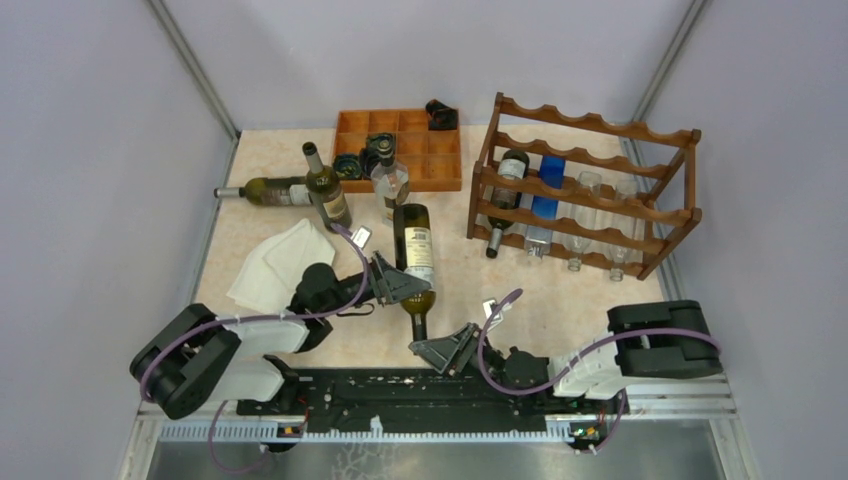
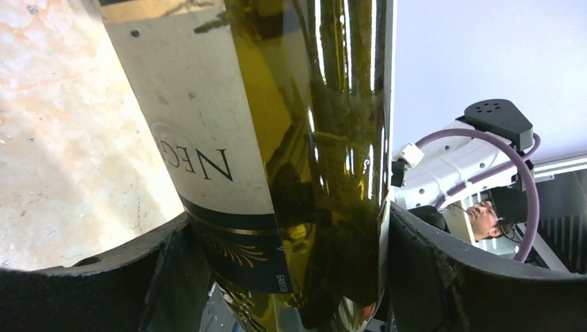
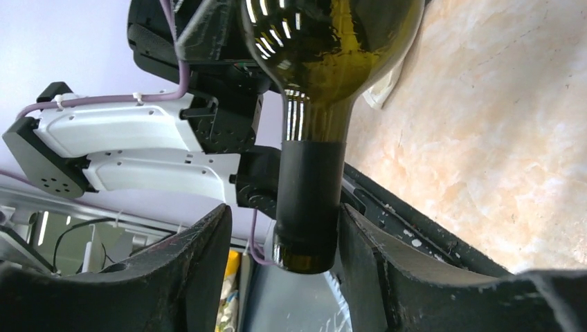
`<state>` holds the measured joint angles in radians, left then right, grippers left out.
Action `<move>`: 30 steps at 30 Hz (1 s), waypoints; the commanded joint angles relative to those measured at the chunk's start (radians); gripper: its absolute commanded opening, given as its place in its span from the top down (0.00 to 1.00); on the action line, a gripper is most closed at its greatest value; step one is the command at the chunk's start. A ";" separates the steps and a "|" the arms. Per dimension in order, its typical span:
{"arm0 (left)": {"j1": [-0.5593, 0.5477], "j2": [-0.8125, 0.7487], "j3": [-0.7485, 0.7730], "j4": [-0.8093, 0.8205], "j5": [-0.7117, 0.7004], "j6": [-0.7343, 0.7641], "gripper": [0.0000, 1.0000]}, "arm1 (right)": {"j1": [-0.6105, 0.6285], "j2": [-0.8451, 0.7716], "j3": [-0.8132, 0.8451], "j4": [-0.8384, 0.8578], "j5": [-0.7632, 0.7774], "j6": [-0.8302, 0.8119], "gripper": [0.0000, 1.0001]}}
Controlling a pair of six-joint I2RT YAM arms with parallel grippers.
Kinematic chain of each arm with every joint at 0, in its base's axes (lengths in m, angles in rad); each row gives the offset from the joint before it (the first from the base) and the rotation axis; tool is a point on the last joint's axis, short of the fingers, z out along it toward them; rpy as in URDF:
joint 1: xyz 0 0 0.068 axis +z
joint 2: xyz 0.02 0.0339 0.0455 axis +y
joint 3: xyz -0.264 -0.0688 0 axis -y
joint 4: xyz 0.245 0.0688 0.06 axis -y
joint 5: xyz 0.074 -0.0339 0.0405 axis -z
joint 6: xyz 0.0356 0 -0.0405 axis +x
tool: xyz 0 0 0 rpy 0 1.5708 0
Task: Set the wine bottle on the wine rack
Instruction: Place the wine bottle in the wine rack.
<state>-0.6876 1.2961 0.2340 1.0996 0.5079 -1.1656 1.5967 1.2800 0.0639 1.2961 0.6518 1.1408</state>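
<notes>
Top view: wine bottle [image 1: 417, 245] is near centre of the desk [image 1: 560, 300], base pointing away, neck toward the arm bases. Left hand [image 1: 402, 284] straddles the upper body. Right hand [image 1: 445, 350] sits at the neck end. Wine rack [image 1: 590, 180] is far right, well apart from the bottle. Its lower tiers carry a dark bottle, a blue one and some clear ones; the top rails look free.

Left wrist: left hand [image 2: 287, 277] has both fingers [image 2: 471, 277] pressed against the wine bottle [image 2: 208, 104], one on the label side, one on bare glass. Reads as a wide but firm grip on the body.

Right wrist: right hand [image 3: 284, 232] is partly open around the capped neck of the wine bottle [image 3: 325, 41]. Clear gap on one side, the other finger [image 3: 387, 277] just beside the neck. Not gripping.

My read: mid-handover or regrip, load on the left hand alone. Next move: close the right hand on the neck, then carry the bottle across to the rack and line it up level with a free pair of scallops. Watch for slip, the grip is on smooth glass.
</notes>
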 commanded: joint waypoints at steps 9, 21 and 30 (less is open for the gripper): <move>-0.030 -0.061 0.022 0.104 -0.057 0.048 1.00 | -0.023 0.050 0.018 0.127 0.001 0.031 0.50; -0.026 -0.024 0.016 0.148 -0.040 0.033 0.61 | -0.034 -0.211 -0.002 -0.160 0.052 -0.027 1.00; 0.040 0.002 0.031 0.202 -0.054 -0.016 0.28 | -0.019 -0.187 -0.020 -0.107 0.020 -0.030 1.00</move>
<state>-0.6918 1.2953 0.2314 1.1526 0.4568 -1.1995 1.5761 1.0828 0.0456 1.0637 0.6590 1.1255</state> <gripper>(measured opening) 0.838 0.311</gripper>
